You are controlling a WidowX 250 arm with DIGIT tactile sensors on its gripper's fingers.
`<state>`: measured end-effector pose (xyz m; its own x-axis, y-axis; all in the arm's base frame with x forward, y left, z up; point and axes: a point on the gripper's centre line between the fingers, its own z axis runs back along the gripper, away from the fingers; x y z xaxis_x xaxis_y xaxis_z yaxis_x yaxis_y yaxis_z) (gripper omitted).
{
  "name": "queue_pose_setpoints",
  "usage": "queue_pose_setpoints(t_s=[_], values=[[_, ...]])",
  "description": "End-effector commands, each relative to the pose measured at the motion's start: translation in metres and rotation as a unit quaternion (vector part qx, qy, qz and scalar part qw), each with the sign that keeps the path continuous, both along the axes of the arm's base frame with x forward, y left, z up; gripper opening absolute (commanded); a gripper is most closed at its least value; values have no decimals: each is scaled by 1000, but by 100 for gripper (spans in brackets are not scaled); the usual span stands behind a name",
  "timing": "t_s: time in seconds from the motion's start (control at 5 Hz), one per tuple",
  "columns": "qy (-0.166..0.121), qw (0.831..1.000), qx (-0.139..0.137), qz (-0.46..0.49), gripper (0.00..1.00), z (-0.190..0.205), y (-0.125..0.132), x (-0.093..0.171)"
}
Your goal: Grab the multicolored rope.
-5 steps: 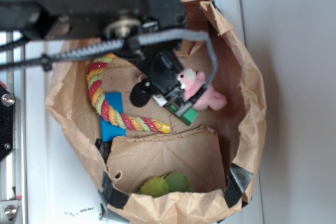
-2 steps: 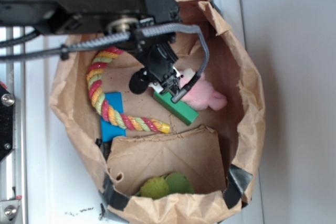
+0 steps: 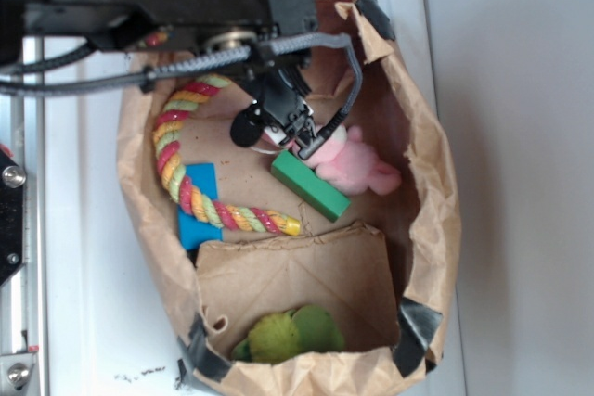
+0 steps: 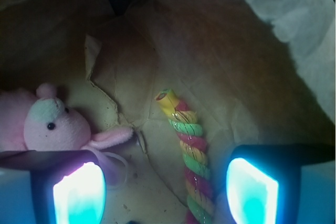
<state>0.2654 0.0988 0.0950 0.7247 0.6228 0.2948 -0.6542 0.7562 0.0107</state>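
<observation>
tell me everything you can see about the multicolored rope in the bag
The multicolored rope is a thick twisted cord of red, yellow, pale green and pink strands, curved in a C on the floor of the brown paper bag. Its upper end runs under the robot arm; its lower end finishes in a yellow tip. Its middle crosses the blue block. The wrist view shows that tip end lying well beyond the open jaws of the gripper, which do not touch it.

pincer [image 3: 299, 139] hangs inside the paper bag [image 3: 436, 220], over the pink plush bunny [image 3: 357, 166]; jaw state unclear | multicolored rope [image 3: 190, 183] curves along the bag's left wall, clear of the pincer | green block [image 3: 311, 186] beside the bunny | blue piece [image 3: 198, 206] under the rope | green items [image 3: 288, 333] at the bag's near end
</observation>
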Motion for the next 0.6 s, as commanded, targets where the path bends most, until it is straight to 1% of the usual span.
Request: queue_pose_setpoints(t_s=[0.0, 0.2, 0.4], values=[[-19, 1000, 19, -5, 100, -6, 17, -18], [-46, 999, 1, -26, 100, -10, 17, -22], [-55, 998, -7, -29, 100, -13, 21, -6]])
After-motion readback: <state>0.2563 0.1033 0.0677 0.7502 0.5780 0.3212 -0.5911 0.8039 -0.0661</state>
